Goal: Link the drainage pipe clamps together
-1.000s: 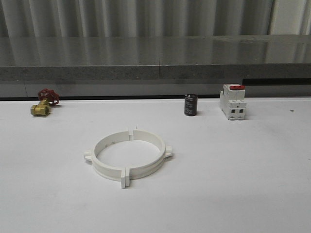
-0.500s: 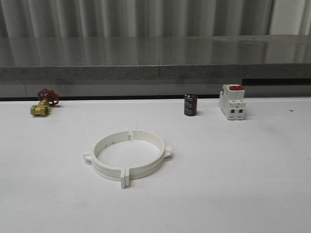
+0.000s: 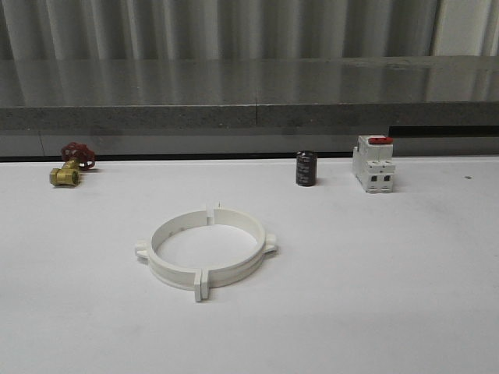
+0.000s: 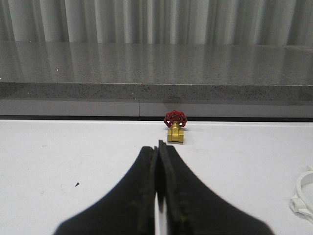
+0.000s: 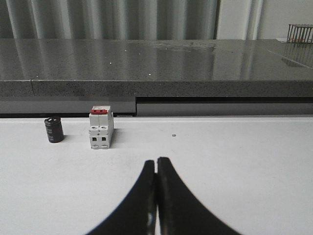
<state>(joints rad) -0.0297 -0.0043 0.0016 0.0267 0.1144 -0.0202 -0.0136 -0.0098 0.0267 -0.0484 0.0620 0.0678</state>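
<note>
The two white drainage pipe clamps (image 3: pixel 206 249) lie on the white table, their end tabs meeting at the near and far sides so that they form one ring. A piece of a clamp (image 4: pixel 304 196) shows at the edge of the left wrist view. My left gripper (image 4: pixel 157 147) is shut with nothing between its black fingers, well apart from the ring. My right gripper (image 5: pixel 156 160) is also shut and empty above bare table.
A brass valve with a red handwheel (image 3: pixel 70 165) sits at the back left. A black cylinder (image 3: pixel 306 168) and a white block with a red top (image 3: pixel 373 163) stand at the back right. A grey stone ledge (image 3: pixel 249 93) borders the table's far edge.
</note>
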